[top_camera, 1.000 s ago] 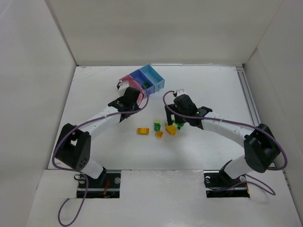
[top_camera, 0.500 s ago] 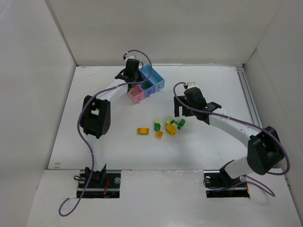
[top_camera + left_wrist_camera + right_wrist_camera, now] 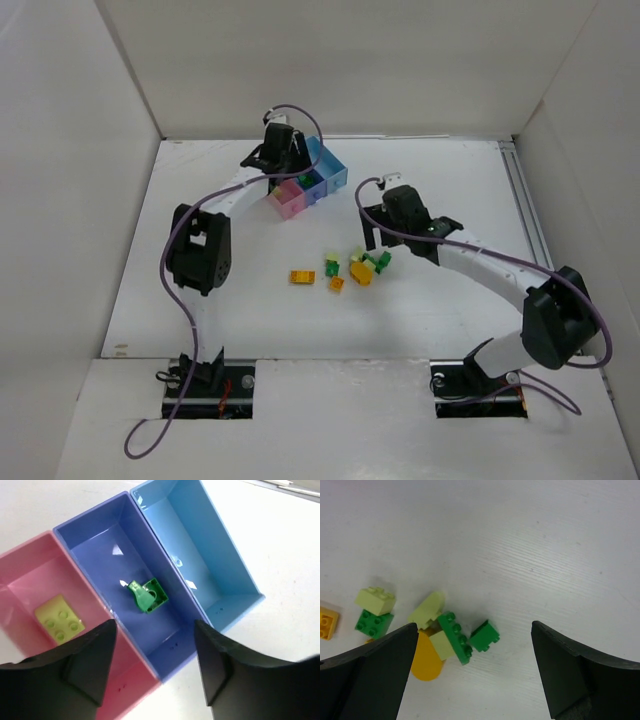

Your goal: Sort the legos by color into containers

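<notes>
- the left gripper (image 3: 152, 635) hangs over the row of three joined bins at the far side of the table (image 3: 260, 320); its jaws stand apart and nothing is between them.
- the pink bin (image 3: 20, 587) is the leftmost one in the left wrist view, and one pale yellow-green brick (image 3: 59, 618) lies flat on its floor.
- the purple-blue bin (image 3: 95, 545) is in the middle; a dark green lego (image 3: 147, 595) lies near its centre, and i cannot tell if it is one piece or two.
- the light blue bin (image 3: 200, 540) is joined to it on the right.
- the other legos lie loose on the table, nearer to the arm bases: a flat orange brick (image 3: 302, 277) alone on the left, then a cluster with a long dark green brick (image 3: 455, 637), a small dark green brick (image 3: 485, 636), a pale rounded piece (image 3: 427, 610) and an orange-yellow piece (image 3: 426, 662) close together.
- the right gripper (image 3: 474, 627) hovers above this cluster with its jaws wide apart, holding nothing.
</notes>
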### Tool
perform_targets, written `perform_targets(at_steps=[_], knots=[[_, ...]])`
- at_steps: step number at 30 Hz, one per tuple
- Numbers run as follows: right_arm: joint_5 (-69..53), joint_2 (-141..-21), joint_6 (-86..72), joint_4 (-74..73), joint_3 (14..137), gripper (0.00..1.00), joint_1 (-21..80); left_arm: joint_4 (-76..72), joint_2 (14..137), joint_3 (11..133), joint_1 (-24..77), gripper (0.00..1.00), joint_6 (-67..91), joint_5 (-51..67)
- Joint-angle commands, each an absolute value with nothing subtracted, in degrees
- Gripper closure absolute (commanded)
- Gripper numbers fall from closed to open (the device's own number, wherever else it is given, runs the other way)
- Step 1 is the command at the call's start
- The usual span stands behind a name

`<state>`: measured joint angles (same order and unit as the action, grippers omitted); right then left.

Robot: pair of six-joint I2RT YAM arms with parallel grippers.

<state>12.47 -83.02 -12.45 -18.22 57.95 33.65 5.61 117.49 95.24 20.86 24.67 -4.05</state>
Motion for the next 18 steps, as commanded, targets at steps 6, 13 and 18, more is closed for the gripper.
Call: perform_targets(at_steps=[6, 13, 18], knots=[[13.6, -90.8, -14.1, -13.9, 68.4, 0.0, 41.1, 3.2, 90.6, 75.4, 21.2, 0.01, 28.5, -3.9], [17.3, -103.3, -20.4, -18.3, 77.3, 0.05, 47.3, 7.2, 67.3, 53.4, 24.3, 0.01, 35.1, -9.2], [18.8, -107.9, -24.1, -18.8, 79.4, 0.11, 48.4, 12.2, 56.3, 43.4, 24.3, 0.01, 38.8, -7.9]])
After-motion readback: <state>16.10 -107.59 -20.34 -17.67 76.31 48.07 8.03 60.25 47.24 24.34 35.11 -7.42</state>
